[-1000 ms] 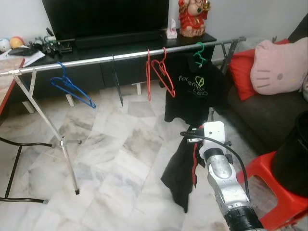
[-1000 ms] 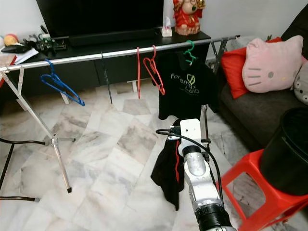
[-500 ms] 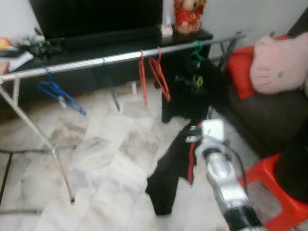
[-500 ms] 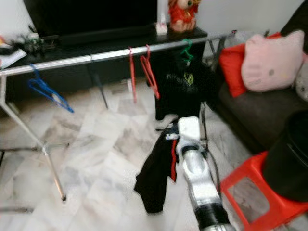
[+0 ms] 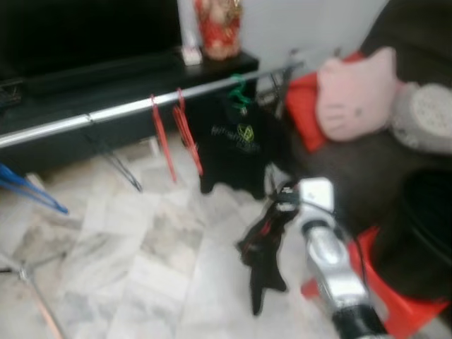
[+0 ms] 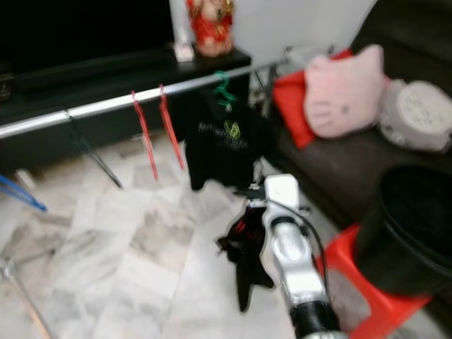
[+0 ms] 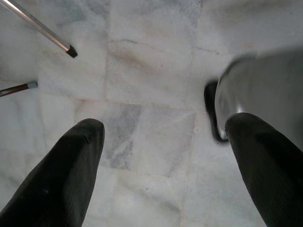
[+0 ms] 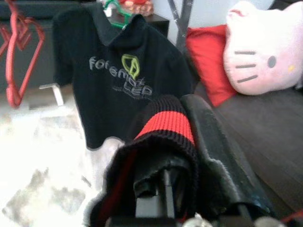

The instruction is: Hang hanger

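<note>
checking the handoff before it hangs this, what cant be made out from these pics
- Right gripper: draped by the black garment with red trim in the right wrist view, so no hanger inside it can be confirmed, nor how the fingers stand.
- Logo text on the hanging black shirt: blurred in both eye views.
- Silver rail: its left end is cut off by the picture edge.
- Left gripper: open over floor tiles; where it hangs relative to the rail is unclear.

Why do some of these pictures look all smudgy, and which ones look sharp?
Both eye views are smeared by motion blur: the rail and red hangers look soft. The right wrist view is sharper on the hanging black shirt, but its floor is washed out white. The left wrist view shows the floor tiles fairly clearly.
</note>
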Available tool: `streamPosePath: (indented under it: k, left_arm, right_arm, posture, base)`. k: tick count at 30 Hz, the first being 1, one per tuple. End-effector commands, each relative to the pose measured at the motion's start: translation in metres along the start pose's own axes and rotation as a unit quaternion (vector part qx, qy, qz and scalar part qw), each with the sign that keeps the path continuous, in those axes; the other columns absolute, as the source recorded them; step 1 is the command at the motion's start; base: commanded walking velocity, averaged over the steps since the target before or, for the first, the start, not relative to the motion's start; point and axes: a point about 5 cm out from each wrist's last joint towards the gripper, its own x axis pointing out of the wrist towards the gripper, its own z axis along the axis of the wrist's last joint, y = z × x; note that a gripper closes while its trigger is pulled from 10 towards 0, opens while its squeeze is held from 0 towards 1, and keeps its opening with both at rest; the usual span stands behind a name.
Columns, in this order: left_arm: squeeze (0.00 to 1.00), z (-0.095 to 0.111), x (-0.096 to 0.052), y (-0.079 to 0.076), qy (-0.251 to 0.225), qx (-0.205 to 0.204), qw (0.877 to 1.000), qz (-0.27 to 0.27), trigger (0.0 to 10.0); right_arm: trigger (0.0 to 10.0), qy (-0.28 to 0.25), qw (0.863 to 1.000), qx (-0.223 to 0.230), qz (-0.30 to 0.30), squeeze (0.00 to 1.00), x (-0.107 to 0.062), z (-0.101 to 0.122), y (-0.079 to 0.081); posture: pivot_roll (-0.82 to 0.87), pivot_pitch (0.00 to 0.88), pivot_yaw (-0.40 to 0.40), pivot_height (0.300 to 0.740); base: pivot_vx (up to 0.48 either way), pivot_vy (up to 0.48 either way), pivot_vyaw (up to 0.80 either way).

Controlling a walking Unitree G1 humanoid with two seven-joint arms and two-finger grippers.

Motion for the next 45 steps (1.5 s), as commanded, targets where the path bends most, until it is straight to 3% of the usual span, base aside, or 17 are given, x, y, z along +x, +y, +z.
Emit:
streamPosePath:
  k: [1, 8, 15, 23, 31, 39, 45]
  left_arm:
    - [0.00, -0.010, -0.003, 0.000, 0.019, -0.001, 1.000, -0.001, 10.0]
    - [0.00, -0.010, -0.003, 0.001, 0.019, -0.002, 1.000, 0.000, 10.0]
    - [0.00, -0.009, -0.002, 0.001, 0.018, -0.002, 1.000, 0.000, 10.0]
    - [0.00, -0.008, -0.002, 0.000, 0.017, -0.003, 1.000, 0.000, 10.0]
    - [0.00, -0.008, -0.002, 0.000, 0.016, 0.003, 1.000, 0.001, 10.0]
    - [0.00, -0.007, -0.002, 0.000, 0.017, 0.004, 1.000, 0.002, 10.0]
    - [0.00, -0.008, -0.002, 0.001, 0.017, 0.009, 1.000, 0.007, 10.0]
  right_arm:
    - [10.0, -0.038, 0.999, 0.009, 0.018, 0.00, 0.004, 0.018, 0.011]
    - [10.0, -0.050, 0.998, -0.030, 0.026, 0.00, 0.004, 0.022, 0.013]
    - [10.0, -0.046, 0.998, -0.025, 0.030, 0.00, 0.003, 0.020, 0.013]
    - [10.0, -0.041, 0.998, -0.022, 0.030, 0.00, 0.004, 0.018, 0.011]
    - [10.0, -0.014, 0.999, -0.015, -0.037, 0.00, 0.000, 0.005, -0.010]
    - [10.0, -0.012, 0.999, -0.017, -0.035, 0.00, -0.003, 0.002, -0.010]
    - [10.0, -0.003, 1.000, -0.016, -0.019, 0.00, -0.007, -0.004, -0.002]
  posture:
    - [-0.07, 0.014, 0.006, 0.740]
    - [-0.06, 0.019, 0.006, 0.740]
    - [-0.06, 0.023, 0.006, 0.740]
    - [-0.07, 0.036, 0.006, 0.740]
    - [-0.07, 0.045, 0.005, 0.740]
    - [-0.07, 0.048, 0.004, 0.740]
    - [-0.06, 0.036, 0.001, 0.740]
  base:
    - [0.311, 0.000, 0.00]
    - [0.310, 0.000, 0.30]
    - [0.308, 0.000, 0.77]
    - [0.308, 0.000, 0.00]
    - [0.077, 0.000, 0.00]
    - [0.000, 0.000, 0.00]
    - [0.000, 0.000, 0.00]
